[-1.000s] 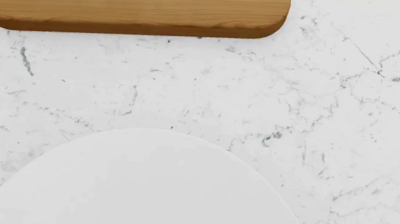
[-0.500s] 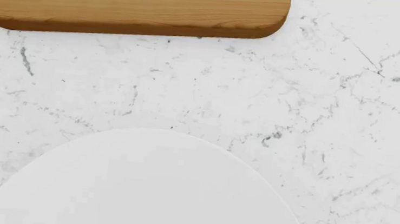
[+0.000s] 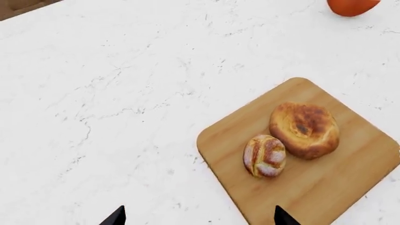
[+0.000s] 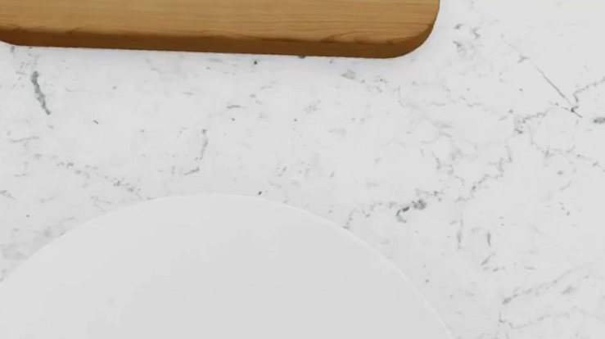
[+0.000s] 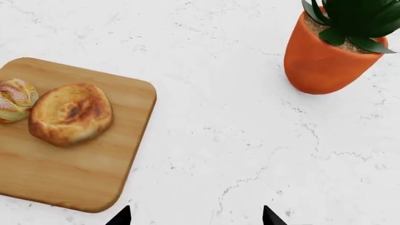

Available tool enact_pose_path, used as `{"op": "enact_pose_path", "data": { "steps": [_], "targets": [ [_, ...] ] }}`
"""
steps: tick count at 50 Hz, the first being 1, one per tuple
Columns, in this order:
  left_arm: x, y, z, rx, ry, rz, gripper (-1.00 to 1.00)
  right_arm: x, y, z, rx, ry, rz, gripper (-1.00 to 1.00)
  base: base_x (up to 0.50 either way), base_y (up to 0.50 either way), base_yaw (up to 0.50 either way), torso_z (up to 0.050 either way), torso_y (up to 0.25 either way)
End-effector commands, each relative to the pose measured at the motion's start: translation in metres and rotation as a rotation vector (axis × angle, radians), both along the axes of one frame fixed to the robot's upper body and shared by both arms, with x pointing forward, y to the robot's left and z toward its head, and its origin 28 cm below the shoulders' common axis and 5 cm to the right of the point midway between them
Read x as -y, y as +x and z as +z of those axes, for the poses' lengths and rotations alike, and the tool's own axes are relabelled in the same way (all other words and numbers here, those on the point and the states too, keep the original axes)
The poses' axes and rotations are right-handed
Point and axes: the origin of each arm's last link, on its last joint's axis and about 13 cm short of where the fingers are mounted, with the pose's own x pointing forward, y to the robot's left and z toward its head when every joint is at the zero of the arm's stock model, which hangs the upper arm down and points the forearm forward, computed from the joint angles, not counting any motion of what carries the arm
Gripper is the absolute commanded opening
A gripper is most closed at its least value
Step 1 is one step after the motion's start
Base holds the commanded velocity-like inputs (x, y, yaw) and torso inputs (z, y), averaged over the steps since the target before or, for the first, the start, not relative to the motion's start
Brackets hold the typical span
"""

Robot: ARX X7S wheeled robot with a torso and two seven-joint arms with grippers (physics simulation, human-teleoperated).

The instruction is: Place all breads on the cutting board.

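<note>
The wooden cutting board (image 3: 325, 178) lies on the white marble counter. On it sit a round golden-brown loaf (image 3: 304, 129) with dark toasted spots and a smaller scored roll (image 3: 264, 155), side by side. The right wrist view shows the same board (image 5: 81, 173), the loaf (image 5: 70, 114) and the roll (image 5: 14, 99) at the frame's edge. The head view shows only the board's near edge (image 4: 201, 13); the breads are out of that view. My left gripper (image 3: 196, 218) and right gripper (image 5: 196, 218) are both open and empty, high above the counter, only their black tips showing.
A white round plate (image 4: 215, 293) lies on the counter near me in the head view. An orange pot with a green plant (image 5: 325, 61) stands beside the board; its edge also shows in the left wrist view (image 3: 351, 6). The counter's edge (image 3: 25, 7) shows in a corner.
</note>
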Motion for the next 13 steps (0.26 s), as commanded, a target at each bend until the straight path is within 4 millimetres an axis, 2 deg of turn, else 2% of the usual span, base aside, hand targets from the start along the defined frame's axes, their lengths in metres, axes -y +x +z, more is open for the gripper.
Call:
{"op": "enact_pose_path", "data": {
  "steps": [1,2,3,4,5,6,7,8,9,10,11,13],
  "targets": [
    [-0.070,-0.042,-0.055,0.173,0.121,0.146,1.00,0.003,-0.018,-0.011,0.060,-0.001,-0.022,1.00,0.00,0.00,0.00,0.000,0.000],
    [-0.082,-0.058,-0.080,0.265,0.165,0.208,1.00,0.002,-0.019,-0.010,0.066,0.002,-0.022,1.00,0.00,0.00,0.00,0.000,0.000],
    [-0.066,-0.030,-0.067,0.142,0.021,0.177,1.00,0.002,-0.022,-0.011,0.069,0.004,-0.019,1.00,0.00,0.00,0.00,0.000,0.000],
    [-0.075,-0.048,-0.086,0.302,0.108,0.218,1.00,0.002,-0.025,-0.012,0.077,0.010,-0.019,1.00,0.00,0.00,0.00,0.000,0.000],
    [-0.076,-0.073,-0.109,0.353,0.141,0.317,1.00,0.002,-0.028,-0.013,0.079,0.015,-0.016,1.00,0.00,0.00,0.00,0.000,0.000],
    [-0.062,-0.037,-0.101,0.196,0.004,0.253,1.00,0.002,-0.029,-0.014,0.080,0.017,-0.016,1.00,0.00,0.00,0.00,0.000,0.000],
    [-0.060,-0.061,-0.115,0.372,0.080,0.307,1.00,0.002,-0.031,-0.016,0.082,0.022,-0.020,1.00,0.00,0.00,0.00,0.000,0.000],
    [-0.059,-0.088,-0.133,0.386,0.113,0.434,1.00,0.002,-0.033,-0.018,0.081,0.031,-0.019,1.00,0.00,0.00,0.00,0.000,0.000],
    [-0.058,-0.099,-0.141,0.358,0.078,0.514,1.00,0.002,-0.034,-0.021,0.080,0.044,-0.019,1.00,0.00,0.00,0.00,0.000,0.000],
    [-0.056,-0.067,-0.146,0.174,-0.061,0.443,1.00,0.002,-0.034,-0.023,0.079,0.042,-0.018,1.00,0.00,0.00,0.00,0.000,0.000],
    [-0.040,-0.095,-0.150,0.351,0.022,0.517,1.00,0.001,-0.035,-0.026,0.075,0.047,-0.016,1.00,0.00,0.00,0.00,0.000,0.000],
    [-0.022,-0.098,-0.158,0.308,-0.022,0.492,1.00,0.002,-0.036,-0.032,0.072,0.060,-0.020,1.00,0.00,0.00,0.00,0.000,0.000]
  ]
}}
